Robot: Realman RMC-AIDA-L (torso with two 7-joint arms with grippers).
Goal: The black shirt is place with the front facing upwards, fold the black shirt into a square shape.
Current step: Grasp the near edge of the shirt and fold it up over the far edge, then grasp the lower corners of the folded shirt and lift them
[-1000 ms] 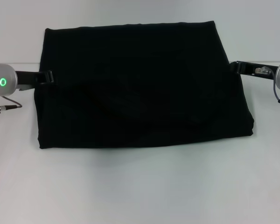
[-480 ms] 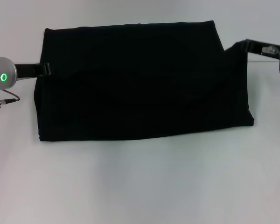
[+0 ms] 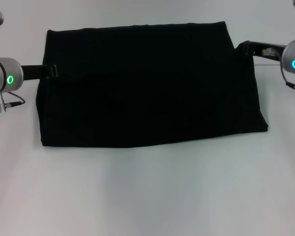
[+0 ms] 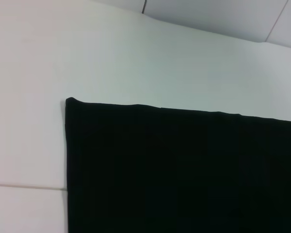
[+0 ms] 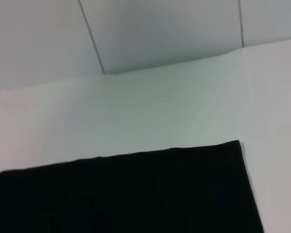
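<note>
The shirt (image 3: 150,86) is lying folded on the worktop (image 3: 147,191). Both grippers (image 3: 51,71) (image 3: 242,48) are being seen at its edges only from the head; their fingers are closed on it.

black shirt (image 3: 147,86) | folded rectangle | sides held up | plain side up

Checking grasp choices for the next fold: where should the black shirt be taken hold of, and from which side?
Probably at its short side edges. The black shirt is a wide rectangle with its sides lifted, so folding one side across would square it. The left gripper and right gripper are already at those edges, each coming in from its own side, low over the table.
</note>
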